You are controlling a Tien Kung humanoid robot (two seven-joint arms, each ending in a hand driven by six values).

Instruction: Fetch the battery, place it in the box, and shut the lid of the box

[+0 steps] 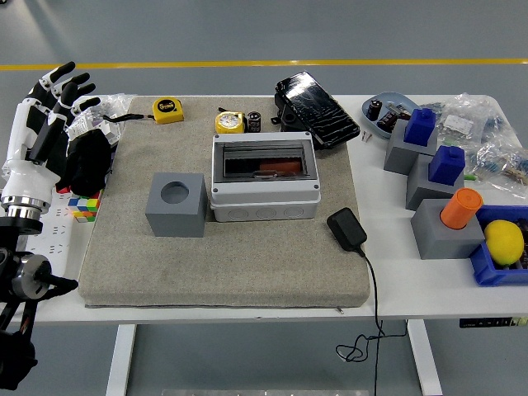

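A grey box [264, 198] with a dark smoked lid [265, 158] stands in the middle of the grey mat [223, 264]. The lid lies flat over the box top, and something reddish [276, 170] shows through it. A small black cylindrical battery [254, 121] stands behind the box, next to a yellow tape measure [230, 123]. My left hand [54, 103] is raised at the table's left edge, fingers spread and empty, far from the box and the battery. My right arm is out of view.
A grey cube with a round hole [176, 204] sits left of the box. A black charger [347, 228] with its cable lies to the right. A black case [316, 109], a dish of batteries [384, 111], grey blocks [441, 224] and a blue bin [499, 247] fill the right side.
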